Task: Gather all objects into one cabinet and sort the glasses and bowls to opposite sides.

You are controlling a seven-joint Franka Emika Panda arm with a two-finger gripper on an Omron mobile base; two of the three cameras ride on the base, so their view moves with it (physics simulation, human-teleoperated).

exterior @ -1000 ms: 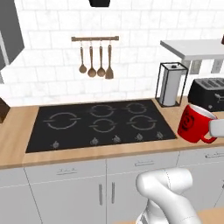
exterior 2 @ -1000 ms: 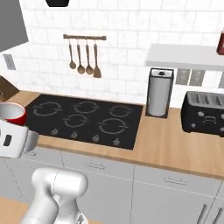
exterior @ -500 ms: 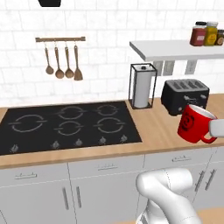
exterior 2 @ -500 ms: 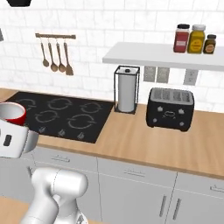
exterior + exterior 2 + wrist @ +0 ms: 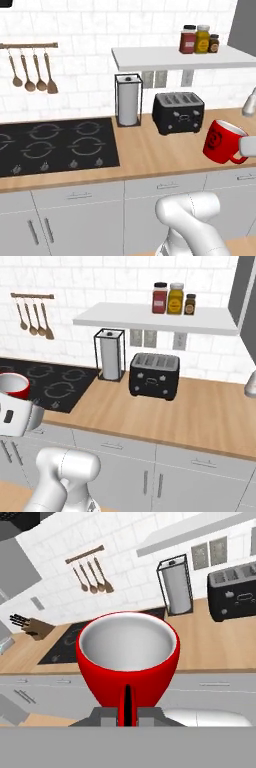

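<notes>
One red mug (image 5: 127, 657) sits upright, its handle clamped between the jaws of the gripper (image 5: 127, 714), carried above the wooden surface (image 5: 165, 150). Beyond stand a black toaster (image 5: 179, 113) and paper towel holder (image 5: 128, 100). Held only by the handle, the mug could swing or slip, or clip the toaster.

A home kitchen: wooden counter (image 5: 200, 411) ahead of the gripper (image 5: 127, 712), carrying a hob (image 5: 50, 145), towel holder (image 5: 128, 99) and toaster (image 5: 153, 376); spoons (image 5: 30, 72) on tiled wall, spice jars (image 5: 173, 298) on a shelf (image 5: 150, 318) above.
</notes>
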